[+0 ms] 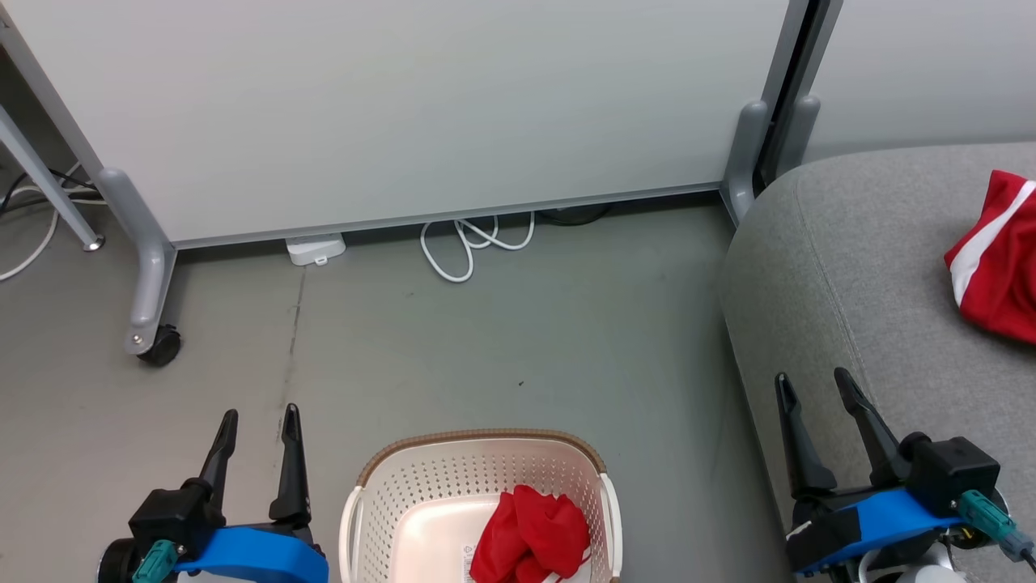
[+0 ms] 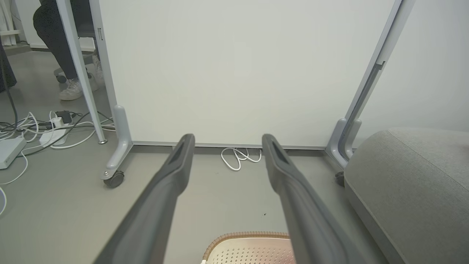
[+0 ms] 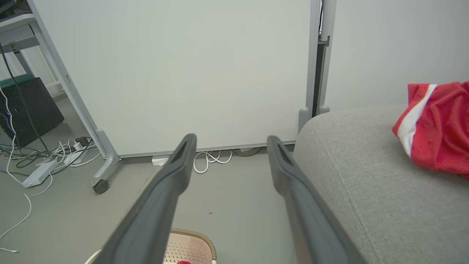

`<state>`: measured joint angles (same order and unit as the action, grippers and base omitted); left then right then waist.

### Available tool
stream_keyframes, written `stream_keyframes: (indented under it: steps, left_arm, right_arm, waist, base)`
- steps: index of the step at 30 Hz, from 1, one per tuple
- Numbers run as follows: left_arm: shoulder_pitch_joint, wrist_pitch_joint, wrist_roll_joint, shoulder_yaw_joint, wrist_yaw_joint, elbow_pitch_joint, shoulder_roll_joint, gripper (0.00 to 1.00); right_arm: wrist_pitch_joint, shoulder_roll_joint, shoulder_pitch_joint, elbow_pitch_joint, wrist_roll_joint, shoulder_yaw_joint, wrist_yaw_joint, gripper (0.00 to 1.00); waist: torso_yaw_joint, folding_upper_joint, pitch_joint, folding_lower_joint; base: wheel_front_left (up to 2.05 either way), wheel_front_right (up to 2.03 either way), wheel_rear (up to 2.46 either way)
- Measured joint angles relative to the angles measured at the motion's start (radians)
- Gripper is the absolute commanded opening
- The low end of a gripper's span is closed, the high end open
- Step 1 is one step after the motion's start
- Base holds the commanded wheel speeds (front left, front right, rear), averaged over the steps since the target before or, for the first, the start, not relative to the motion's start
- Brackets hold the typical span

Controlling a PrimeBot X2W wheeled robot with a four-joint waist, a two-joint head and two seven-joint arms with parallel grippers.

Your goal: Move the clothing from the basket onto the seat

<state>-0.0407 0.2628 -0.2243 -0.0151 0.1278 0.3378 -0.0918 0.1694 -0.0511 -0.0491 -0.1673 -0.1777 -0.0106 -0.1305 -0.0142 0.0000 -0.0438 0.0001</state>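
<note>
A red garment [image 1: 530,536] with some white lies crumpled in the cream perforated basket [image 1: 405,502] on the floor at the bottom centre; the basket's brown rim [image 2: 243,235] shows between my left fingers. A red garment with a white stripe [image 1: 994,259] rests on the grey seat [image 1: 842,267] at the right, also the red cloth [image 3: 436,128] on the cushion [image 3: 351,176]. My left gripper [image 1: 259,414] hangs open left of the basket. My right gripper [image 1: 812,379] stands open over the seat's front edge, nothing between its fingers.
A white wheeled partition [image 1: 405,105] stands behind, its castor [image 1: 160,346] at the left. White cable loops [image 1: 473,243] and a power strip [image 1: 316,248] lie at its base. More cables [image 2: 44,126] and a person's shoes [image 2: 73,90] are far left.
</note>
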Motion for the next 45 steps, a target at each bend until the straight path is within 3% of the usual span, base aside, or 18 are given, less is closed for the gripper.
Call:
stream_keyframes:
  steps: [9, 27, 37, 45]
  left_arm:
    - [-0.060, 0.000, -0.006, -0.072, 0.001, 0.069, -0.003, 1.00]
    - [-0.436, -0.049, -0.176, -0.415, 0.001, 0.505, -0.009, 1.00]
    - [-0.628, -0.079, -0.228, -0.502, 0.001, 0.648, -0.016, 1.00]
    - [-0.684, -0.128, -0.253, -0.545, 0.001, 0.756, -0.040, 1.00]
  right_arm:
    - [0.005, 0.000, -0.050, 0.031, 0.010, 0.016, 0.000, 1.00]
    - [0.048, 0.000, -0.225, 0.061, 0.000, 0.101, 0.000, 1.00]
    - [0.080, 0.000, -0.278, 0.048, -0.048, 0.166, 0.000, 1.00]
    - [0.092, 0.000, -0.310, 0.034, -0.101, 0.209, 0.000, 1.00]
  waist:
    - [0.018, 0.0000, -0.083, 0.0000]
    - [0.131, -0.0001, -0.463, 0.0003]
    - [0.218, -0.0001, -0.646, 0.0002]
    - [0.295, -0.0001, -0.737, 0.0001]
  base:
    - [0.00, 0.00, 0.00]
    - [0.00, 0.00, 0.00]
    - [0.00, 0.00, 0.00]
    - [0.00, 0.00, 0.00]
